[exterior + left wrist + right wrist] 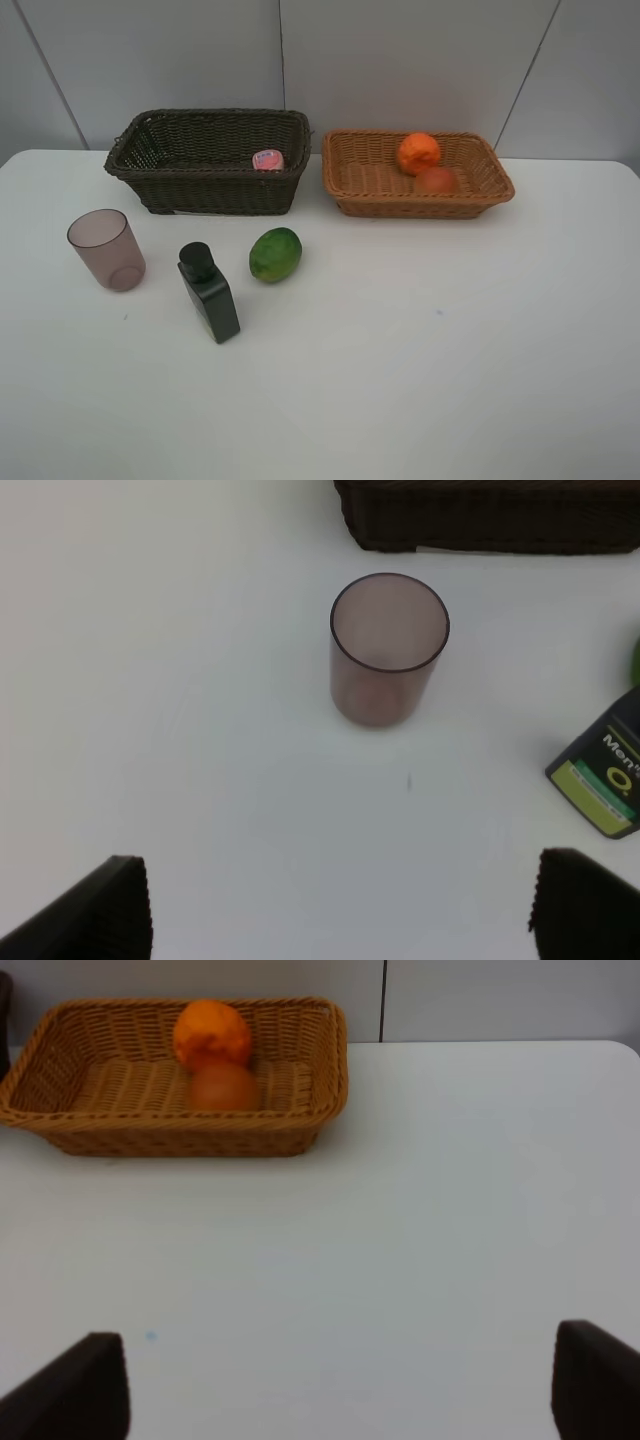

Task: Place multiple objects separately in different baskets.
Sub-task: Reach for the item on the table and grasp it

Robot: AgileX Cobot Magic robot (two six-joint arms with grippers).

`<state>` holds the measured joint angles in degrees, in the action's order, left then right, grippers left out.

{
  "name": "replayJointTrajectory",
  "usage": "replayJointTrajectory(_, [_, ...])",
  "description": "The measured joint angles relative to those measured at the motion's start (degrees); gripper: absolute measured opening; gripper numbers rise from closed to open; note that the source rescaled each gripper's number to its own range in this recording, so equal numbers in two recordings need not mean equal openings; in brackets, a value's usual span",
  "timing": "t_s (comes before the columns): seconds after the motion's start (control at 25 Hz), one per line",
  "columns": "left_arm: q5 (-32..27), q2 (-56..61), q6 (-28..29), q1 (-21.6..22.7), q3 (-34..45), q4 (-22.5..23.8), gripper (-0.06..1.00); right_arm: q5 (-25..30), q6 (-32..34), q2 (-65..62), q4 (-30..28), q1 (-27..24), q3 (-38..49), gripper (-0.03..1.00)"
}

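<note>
On the white table stand a translucent mauve cup (106,249) (388,650), a blackish-green bottle (209,292) (605,775) with a black cap, and a green oval fruit (275,254). The pink white-capped bottle (267,159) lies in the dark brown basket (220,190) (480,520). The orange (419,153) (212,1032) and the red-orange fruit (436,181) (224,1087) rest in the light tan basket (370,175) (120,1085). My left gripper (340,910) is open, short of the cup. My right gripper (340,1380) is open over bare table, well back from the tan basket. Neither arm shows in the high view.
The two baskets sit side by side along the table's far edge, against a grey panelled wall. The table (450,330) is white, with a tiny dark speck (438,313) on its right half.
</note>
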<state>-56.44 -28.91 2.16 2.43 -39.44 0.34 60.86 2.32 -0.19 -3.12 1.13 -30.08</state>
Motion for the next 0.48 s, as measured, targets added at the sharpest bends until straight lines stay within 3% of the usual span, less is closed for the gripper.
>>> replayJointTrajectory(0.48, [0.36, -13.54, -0.68, 0.0, -0.91, 1.29, 0.98, 0.0, 0.0, 0.0, 0.0, 0.0, 0.0, 0.87])
